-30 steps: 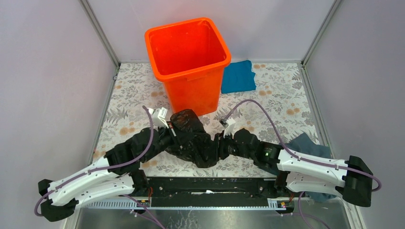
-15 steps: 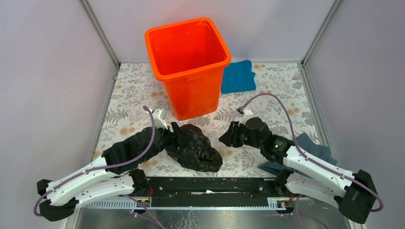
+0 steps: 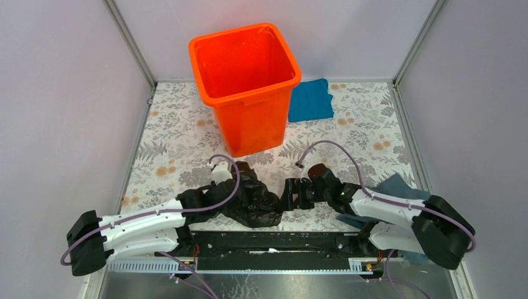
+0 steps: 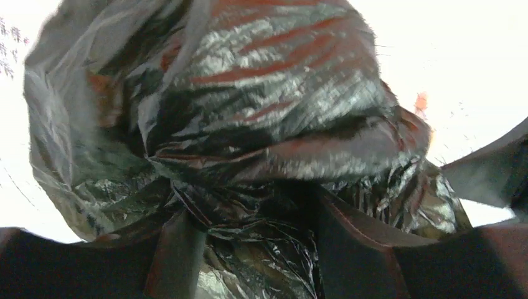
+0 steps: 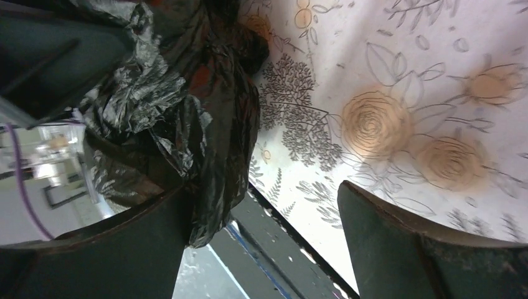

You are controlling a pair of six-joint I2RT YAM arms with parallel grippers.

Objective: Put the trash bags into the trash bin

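Observation:
The trash bag (image 3: 256, 200) is a crumpled black glossy heap on the floral table, in front of the orange trash bin (image 3: 246, 81), which stands upright with nothing in it. My left gripper (image 3: 238, 187) presses into the heap's left side. In the left wrist view its fingers (image 4: 177, 249) stand apart and wrinkled film (image 4: 249, 112) fills the gap between them (image 4: 252, 212). My right gripper (image 3: 288, 194) sits at the heap's right edge, wide open (image 5: 264, 190). A fold of the bag (image 5: 187, 106) hangs against its left finger (image 5: 124, 249). The fold lies between its fingers.
A bright blue cloth (image 3: 310, 99) lies right of the bin at the back. A grey-blue cloth (image 3: 398, 185) lies partly under my right arm. The black mounting rail (image 3: 274, 240) runs along the near table edge, just in front of the bag. Grey walls close in both sides.
Both grippers let go of the bag, which dropped to the table's front. The right gripper opened wide and returned to the bag's right edge; the left pushed back into it.

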